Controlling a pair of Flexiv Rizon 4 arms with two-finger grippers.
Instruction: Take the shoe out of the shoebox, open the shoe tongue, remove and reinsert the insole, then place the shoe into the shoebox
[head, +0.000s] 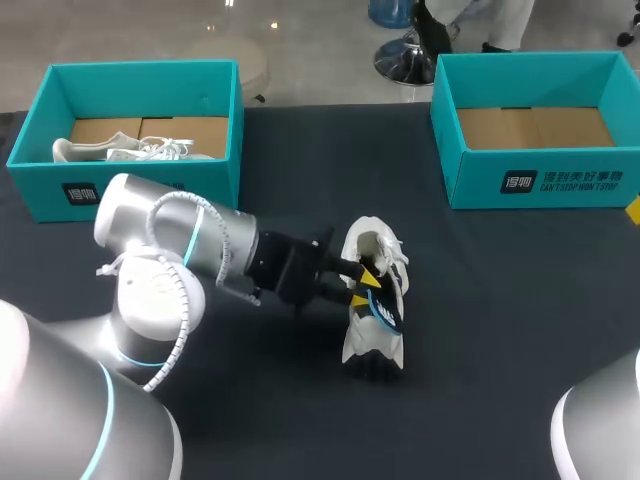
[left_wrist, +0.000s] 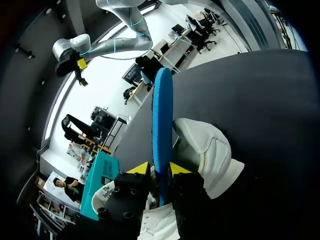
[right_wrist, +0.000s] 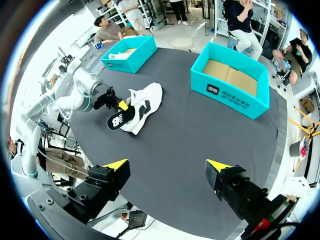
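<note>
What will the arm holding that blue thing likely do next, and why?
Probably tilt the insole tip-first down into the opening of the white shoe. The left tool grips the insole on edge, the insole seems fully out, and the white shoe lies just beside the tool, so putting it back looks due.

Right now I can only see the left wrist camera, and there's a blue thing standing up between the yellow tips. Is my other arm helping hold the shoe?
Observer: No. The right gripper is open and holds nothing, well apart from the shoe and the insole.
Operator: Okay! Where's a box I can put the shoe in after?
Observer: A teal shoebox with only its cardboard floor showing stands at the far right corner of the table.
</note>
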